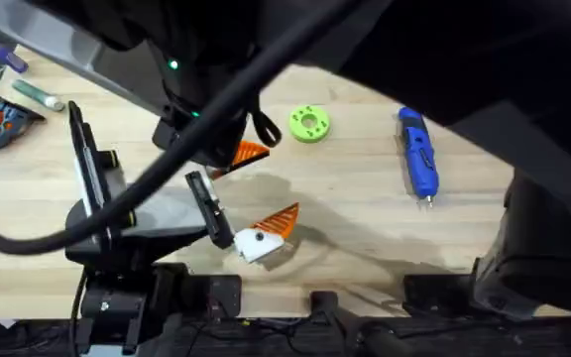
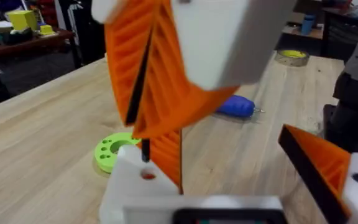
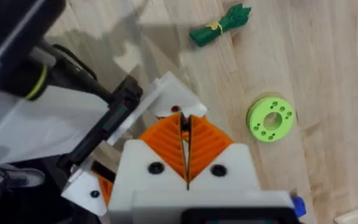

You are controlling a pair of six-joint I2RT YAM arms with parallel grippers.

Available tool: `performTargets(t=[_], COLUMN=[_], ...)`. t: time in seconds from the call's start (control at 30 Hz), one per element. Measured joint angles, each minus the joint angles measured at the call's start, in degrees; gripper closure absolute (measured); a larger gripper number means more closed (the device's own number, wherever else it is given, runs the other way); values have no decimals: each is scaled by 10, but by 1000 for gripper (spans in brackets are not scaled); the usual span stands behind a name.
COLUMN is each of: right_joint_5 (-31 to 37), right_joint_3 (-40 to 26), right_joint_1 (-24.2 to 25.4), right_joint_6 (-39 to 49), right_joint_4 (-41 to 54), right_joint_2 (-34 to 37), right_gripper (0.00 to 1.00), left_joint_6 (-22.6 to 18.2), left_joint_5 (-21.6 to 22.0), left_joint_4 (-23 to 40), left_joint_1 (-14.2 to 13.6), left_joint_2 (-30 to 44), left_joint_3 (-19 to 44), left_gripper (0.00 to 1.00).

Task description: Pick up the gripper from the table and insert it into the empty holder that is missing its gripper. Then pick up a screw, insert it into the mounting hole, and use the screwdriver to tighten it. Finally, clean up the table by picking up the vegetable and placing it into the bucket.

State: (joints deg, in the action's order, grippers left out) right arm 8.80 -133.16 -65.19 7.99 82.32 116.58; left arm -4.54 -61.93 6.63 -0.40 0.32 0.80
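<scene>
My right gripper [image 2: 145,81] [image 3: 186,144] [image 1: 247,154] reaches across the table and is shut on the small orange gripper [image 2: 166,155], which stands upright against the empty holder [image 2: 132,186] [image 3: 166,93]. That white holder is one side of my left gripper [image 2: 229,186] [image 1: 266,188], which stands open; its other side carries an orange finger [image 2: 316,162] [image 1: 281,220]. A small reddish mounting hole [image 2: 146,176] [image 3: 176,109] shows in the holder. The blue screwdriver [image 1: 417,154] [image 2: 235,107] lies farther right. The green vegetable [image 3: 219,26] lies on the wood. The bucket [image 2: 291,56] sits far off.
A lime green disc with holes [image 1: 308,124] [image 2: 112,149] [image 3: 270,118] lies just past the grippers. My right arm [image 1: 444,50] crosses the upper right of the overhead view, large and dark. Small tools [image 1: 8,119] lie at the table's far left.
</scene>
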Motion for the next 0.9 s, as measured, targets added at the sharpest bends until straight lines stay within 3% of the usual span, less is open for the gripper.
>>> performTargets(t=[0.9], right_joint_5=[0], right_joint_3=[0], right_joint_1=[0], right_joint_6=[0], right_joint_4=[0], right_joint_2=[15], right_gripper=[995], left_joint_6=[0], left_joint_5=[0], left_joint_4=[0], left_joint_1=[0], left_joint_2=[0], left_joint_3=[0], left_gripper=[15])
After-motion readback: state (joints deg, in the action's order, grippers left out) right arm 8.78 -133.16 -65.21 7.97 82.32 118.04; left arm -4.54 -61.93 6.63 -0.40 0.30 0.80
